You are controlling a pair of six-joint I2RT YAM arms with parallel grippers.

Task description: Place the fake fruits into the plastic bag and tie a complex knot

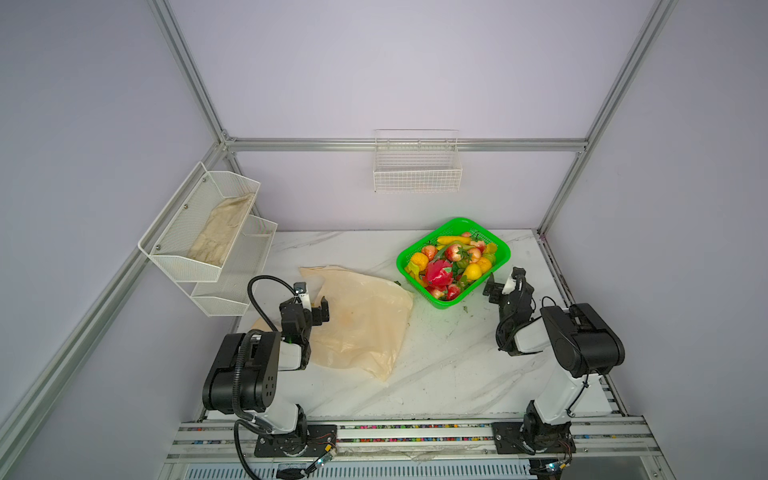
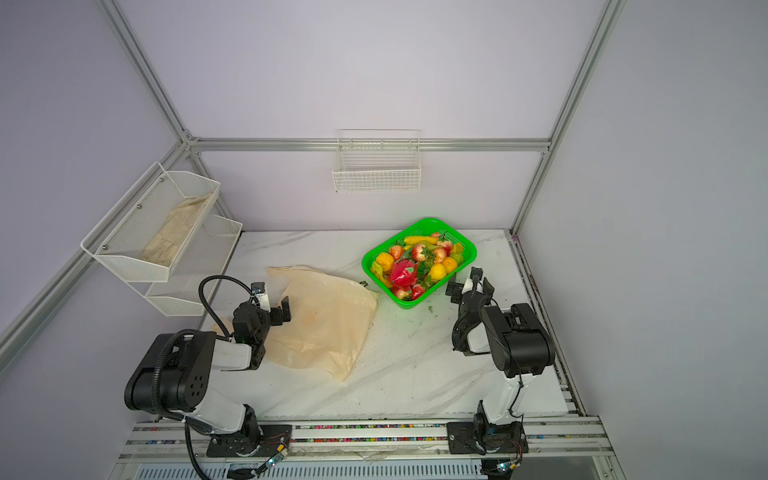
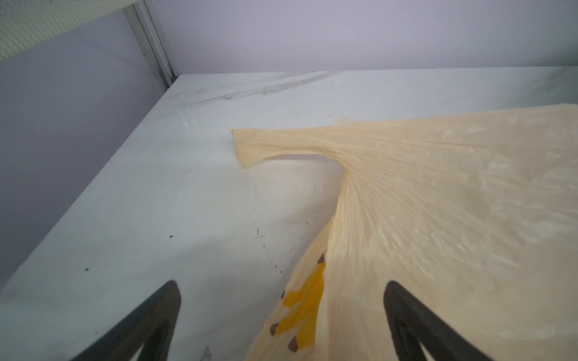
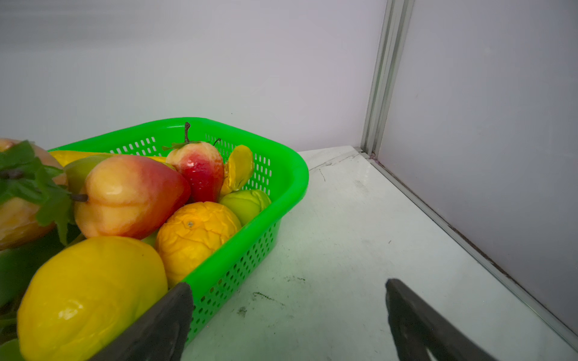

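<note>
Now | left fingers (image 3: 165, 300) wide, empty | right fingers (image 4: 170, 312) wide, empty

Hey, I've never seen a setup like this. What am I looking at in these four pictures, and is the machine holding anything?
These are two robot arms at a marble table, each ending in a two-fingered gripper. Two pictures look down from overhead; the other two come from cameras on the arms' wrists. A flat cream plastic bag lies by the left gripper, and a green basket of fake fruits sits by the right gripper. Both grippers are open and hold nothing.
</note>
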